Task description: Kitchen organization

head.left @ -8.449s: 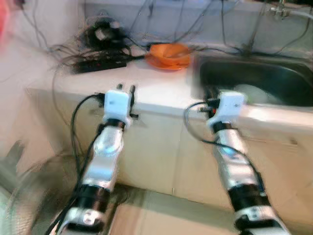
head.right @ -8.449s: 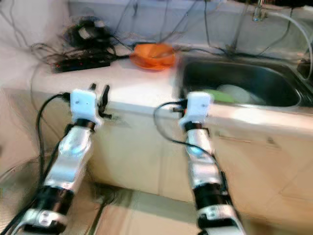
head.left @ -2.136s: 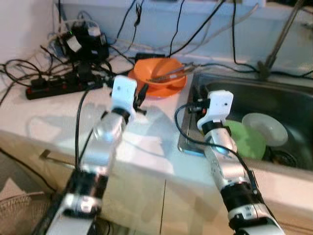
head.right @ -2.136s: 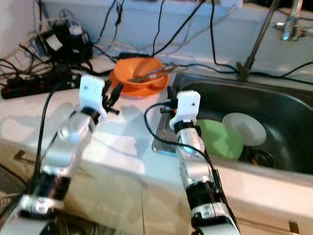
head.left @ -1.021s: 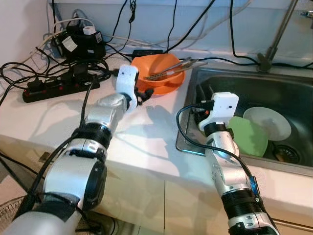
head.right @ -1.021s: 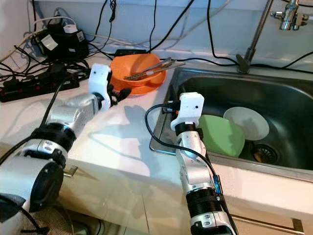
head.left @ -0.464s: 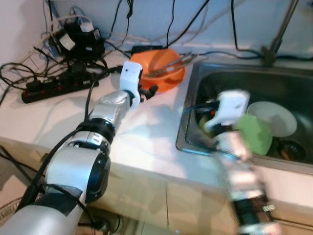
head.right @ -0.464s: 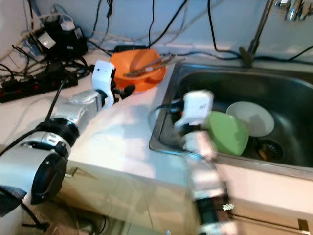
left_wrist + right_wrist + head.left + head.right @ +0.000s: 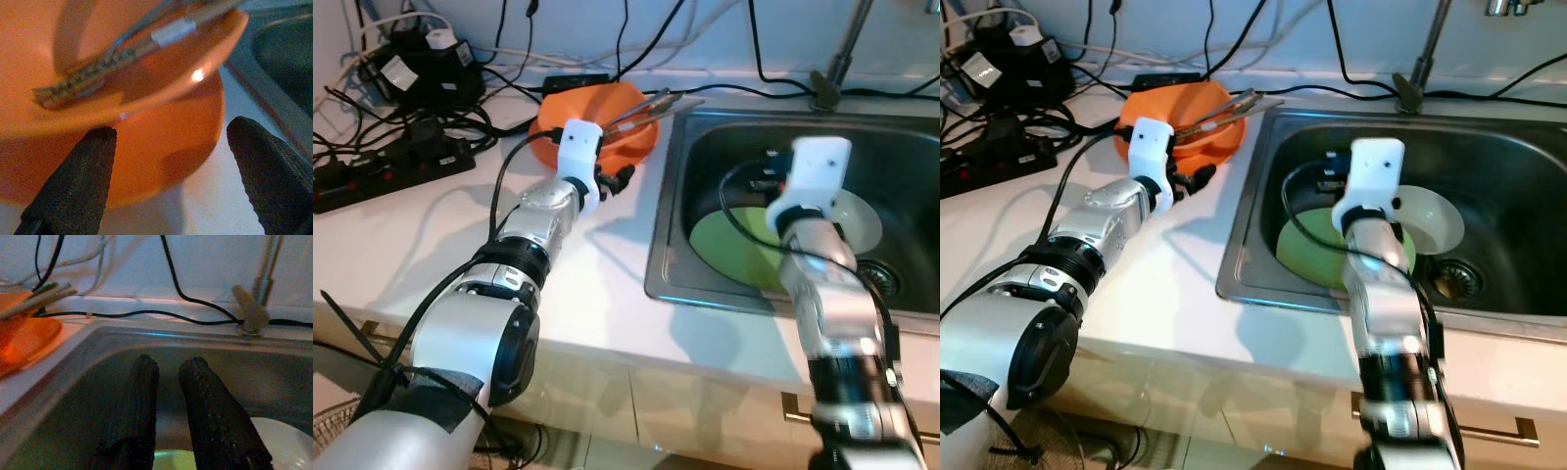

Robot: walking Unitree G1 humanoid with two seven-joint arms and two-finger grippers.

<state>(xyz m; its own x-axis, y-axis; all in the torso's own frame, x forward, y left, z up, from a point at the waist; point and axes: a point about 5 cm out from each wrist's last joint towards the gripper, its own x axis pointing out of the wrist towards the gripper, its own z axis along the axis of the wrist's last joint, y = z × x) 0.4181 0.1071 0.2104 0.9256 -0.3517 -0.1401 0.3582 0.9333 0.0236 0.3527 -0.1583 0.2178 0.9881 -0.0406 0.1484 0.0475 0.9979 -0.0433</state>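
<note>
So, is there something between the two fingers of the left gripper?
Yes. In the left wrist view, the open left gripper has the near side of the orange bowl between its fingers, with utensils lying in the bowl.

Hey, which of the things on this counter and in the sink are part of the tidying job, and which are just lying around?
Part of the job: orange bowl with utensils across it, at the open left gripper; green plate and white plate in the sink.

Lying about: power strip, black cables, faucet.
</note>
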